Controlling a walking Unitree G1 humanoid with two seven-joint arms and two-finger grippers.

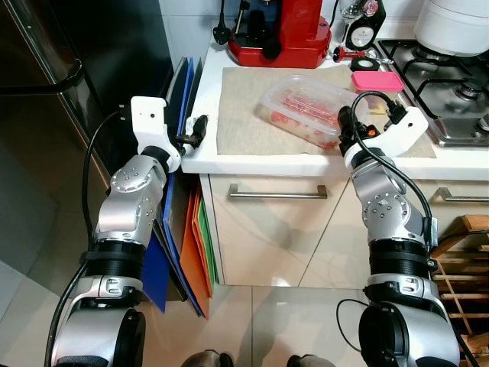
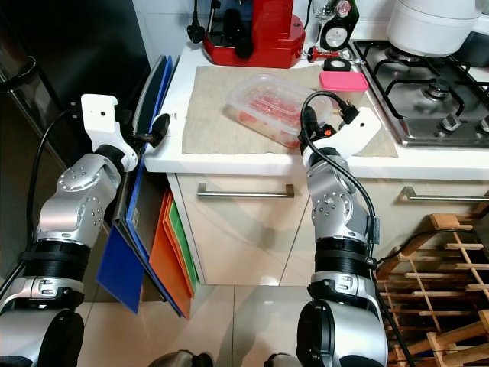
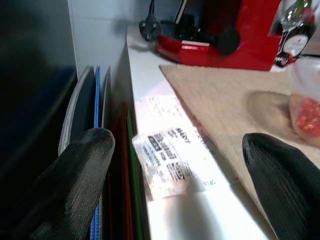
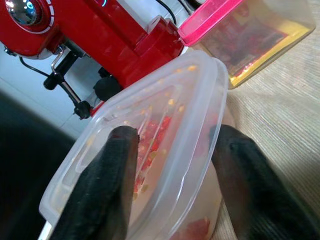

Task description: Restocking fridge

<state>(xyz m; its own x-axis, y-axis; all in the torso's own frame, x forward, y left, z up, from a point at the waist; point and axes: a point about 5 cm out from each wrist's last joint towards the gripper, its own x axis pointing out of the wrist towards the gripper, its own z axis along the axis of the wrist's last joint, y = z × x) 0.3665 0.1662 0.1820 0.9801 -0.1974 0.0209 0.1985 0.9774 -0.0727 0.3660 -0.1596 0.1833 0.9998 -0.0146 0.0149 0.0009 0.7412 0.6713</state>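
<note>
A clear lidded plastic container (image 1: pixel 298 103) of red food lies on a beige mat (image 1: pixel 244 115) on the white counter. My right gripper (image 1: pixel 344 128) is at its near right corner. In the right wrist view the two black fingers (image 4: pixel 115 165) sit on either side of that corner (image 4: pixel 170 110), shut on it. At the counter's left front edge, my left gripper (image 1: pixel 195 130) is open with nothing between its fingers. It hovers just over a small printed paper slip (image 3: pixel 167 160). The dark fridge door with its handle (image 1: pixel 46 86) stands at the far left.
A red coffee machine (image 1: pixel 279 30) stands at the back of the counter. A pink-lidded box (image 1: pixel 377 80) sits by the gas hob (image 1: pixel 451 84), which carries a white pot (image 1: pixel 454 23). Coloured boards (image 1: pixel 183 252) lean between fridge and cabinet. A wooden rack (image 1: pixel 466 260) is at the lower right.
</note>
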